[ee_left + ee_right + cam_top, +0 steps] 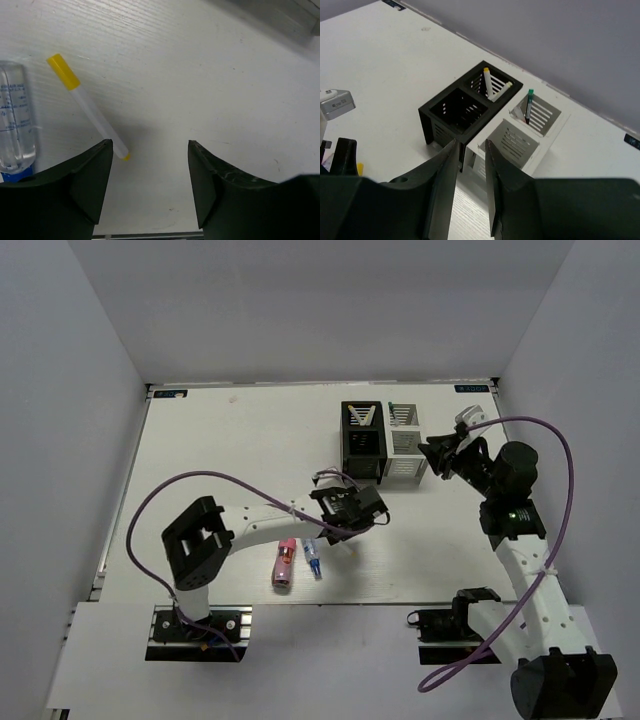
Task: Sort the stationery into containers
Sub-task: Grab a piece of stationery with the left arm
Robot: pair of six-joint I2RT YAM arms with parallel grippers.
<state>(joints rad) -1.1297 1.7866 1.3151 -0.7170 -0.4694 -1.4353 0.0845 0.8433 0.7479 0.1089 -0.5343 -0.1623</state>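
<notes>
My left fingers: my left gripper (150, 172) is spread wide, with nothing in the gap, low over the table (210, 75).
Yellow pen: the yellow pen (92, 111) lies flat on the table. Its small end is right by one of my left fingers (82, 185), not between them.
Worry one: if I close here, I think I pinch only air. Or I poke the pen, and it rolls away because it is thin and round.
Clear tube: the clear tube (15, 120) lies just beside the pen, so a pushed pen could bump it.
Pink tube: the pink tube (284, 563) lies near the front edge of the table.
My right fingers: my right gripper (470, 190) is a little apart and holds nothing.
Boxes: the black box (445, 117) and the white box (520, 145) sit touching. A green pen (529, 105) stands in the white box's back part.
Worry two: if my right arm drops too low, I could knock a box and tip the pens out.
</notes>
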